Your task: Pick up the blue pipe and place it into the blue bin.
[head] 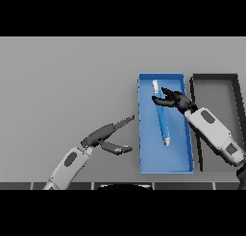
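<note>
The blue pipe lay inside the blue bin, running from twelve toward six o'clock. The right hand hovered over its upper end, fingers loosely spread, gripping nothing. The left hand rested open at the bin's nine o'clock on the table.

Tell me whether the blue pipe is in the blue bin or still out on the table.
In. The blue pipe lies lengthwise within the blue bin walls, with the right hand at its far end.
</note>
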`<state>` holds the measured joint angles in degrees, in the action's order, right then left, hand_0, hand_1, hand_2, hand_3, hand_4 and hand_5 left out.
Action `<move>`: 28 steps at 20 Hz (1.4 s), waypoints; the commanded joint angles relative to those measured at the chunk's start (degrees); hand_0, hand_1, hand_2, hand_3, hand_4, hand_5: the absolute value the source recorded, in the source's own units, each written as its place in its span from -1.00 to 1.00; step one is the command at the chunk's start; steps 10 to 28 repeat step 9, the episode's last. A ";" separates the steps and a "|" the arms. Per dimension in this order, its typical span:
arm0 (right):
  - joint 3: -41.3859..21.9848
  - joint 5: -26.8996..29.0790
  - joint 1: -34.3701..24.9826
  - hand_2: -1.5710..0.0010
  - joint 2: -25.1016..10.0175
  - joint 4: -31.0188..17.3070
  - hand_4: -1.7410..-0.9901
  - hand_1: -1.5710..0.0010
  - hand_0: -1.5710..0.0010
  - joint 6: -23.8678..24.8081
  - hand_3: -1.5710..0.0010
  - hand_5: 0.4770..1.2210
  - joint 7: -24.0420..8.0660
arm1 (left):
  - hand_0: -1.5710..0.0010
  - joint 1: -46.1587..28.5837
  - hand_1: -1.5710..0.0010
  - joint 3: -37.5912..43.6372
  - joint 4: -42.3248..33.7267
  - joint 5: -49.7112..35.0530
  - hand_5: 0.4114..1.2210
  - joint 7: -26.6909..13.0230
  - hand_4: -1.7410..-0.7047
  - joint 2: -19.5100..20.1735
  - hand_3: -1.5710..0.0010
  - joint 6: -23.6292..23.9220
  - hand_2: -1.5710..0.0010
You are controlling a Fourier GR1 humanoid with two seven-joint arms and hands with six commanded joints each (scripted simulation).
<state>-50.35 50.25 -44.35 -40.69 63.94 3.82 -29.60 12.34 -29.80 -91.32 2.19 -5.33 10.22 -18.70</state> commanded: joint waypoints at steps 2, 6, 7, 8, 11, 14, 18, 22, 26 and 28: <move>0.36 0.46 0.21 0.98 -0.48 -0.44 0.65 0.98 0.98 -0.95 0.98 -0.43 0.30 | 1.00 0.38 1.00 0.01 0.79 0.46 -0.87 0.12 0.59 -0.39 1.00 0.36 1.00; 0.24 0.35 -0.08 0.99 -0.83 -0.43 0.63 0.99 0.99 -1.56 0.99 -0.47 -0.22 | 1.00 1.70 1.00 1.13 1.41 -0.66 -0.86 -0.42 0.58 -0.33 1.00 -0.01 1.00; 0.37 0.45 -0.39 0.99 -0.50 -0.91 0.63 0.99 0.99 -1.60 0.99 -0.47 -0.38 | 1.00 2.22 1.00 1.17 1.86 -0.71 -0.86 -0.78 0.58 -0.74 1.00 0.02 1.00; 0.44 0.43 -0.87 0.99 0.05 -1.41 0.63 0.99 0.99 -2.24 0.99 -0.46 0.25 | 1.00 2.55 1.00 0.94 1.87 -0.74 -0.86 -1.17 0.58 -1.14 1.00 -0.05 1.00; 0.63 0.78 -0.49 0.99 -0.24 -1.14 0.63 0.99 0.99 -2.45 0.99 -0.46 0.65 | 1.00 2.76 1.00 0.91 2.04 -0.63 -0.86 -0.65 0.58 -1.19 1.00 -0.10 1.00; 0.63 0.78 -0.49 0.99 -0.24 -1.14 0.63 0.99 0.99 -2.45 0.99 -0.46 0.65 | 1.00 2.76 1.00 0.91 2.04 -0.63 -0.86 -0.65 0.58 -1.19 1.00 -0.10 1.00; 0.63 0.78 -0.49 0.99 -0.24 -1.14 0.63 0.99 0.99 -2.45 0.99 -0.46 0.65 | 1.00 2.76 1.00 0.91 2.04 -0.63 -0.86 -0.65 0.58 -1.19 1.00 -0.10 1.00; 0.63 0.78 -0.49 0.99 -0.24 -1.14 0.63 0.99 0.99 -2.45 0.99 -0.46 0.65 | 1.00 2.76 1.00 0.91 2.04 -0.63 -0.86 -0.65 0.58 -1.19 1.00 -0.10 1.00; 0.63 0.78 -0.49 0.99 -0.24 -1.14 0.63 0.99 0.99 -2.45 0.99 -0.46 0.65 | 1.00 2.76 1.00 0.91 2.04 -0.63 -0.86 -0.65 0.58 -1.19 1.00 -0.10 1.00; 0.63 0.78 -0.49 0.99 -0.24 -1.14 0.63 0.99 0.99 -2.45 0.99 -0.46 0.65 | 1.00 2.76 1.00 0.91 2.04 -0.63 -0.86 -0.65 0.58 -1.19 1.00 -0.10 1.00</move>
